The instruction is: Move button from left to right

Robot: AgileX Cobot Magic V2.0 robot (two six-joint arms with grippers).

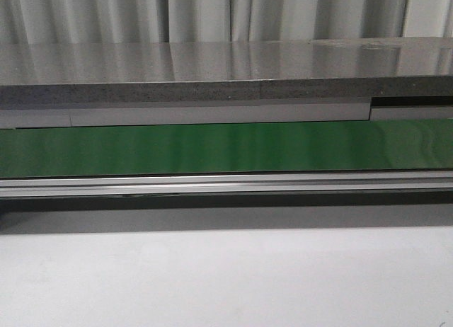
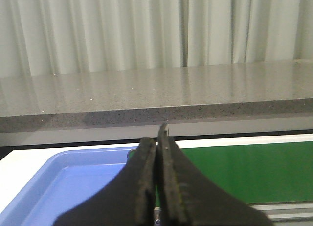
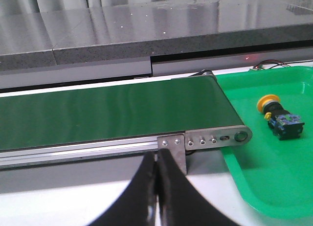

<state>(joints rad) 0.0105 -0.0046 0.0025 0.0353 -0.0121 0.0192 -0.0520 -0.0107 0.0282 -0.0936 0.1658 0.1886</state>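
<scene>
The button (image 3: 277, 115), with a yellow-orange round head and a black body with bluish marks, lies on its side in the green tray (image 3: 274, 187) past the right end of the belt. In the right wrist view my right gripper (image 3: 157, 160) is shut and empty, in front of the belt's metal end bracket and well apart from the button. My left gripper (image 2: 157, 143) is shut with nothing between its fingers, held above the edge of a blue tray (image 2: 58, 187). Neither gripper shows in the front view.
A green conveyor belt (image 1: 226, 146) with an aluminium side rail (image 1: 226, 184) runs across in front of me. Behind it stands a grey speckled counter (image 1: 212, 79) and white curtains. White table surface (image 1: 226, 277) lies in front of the belt.
</scene>
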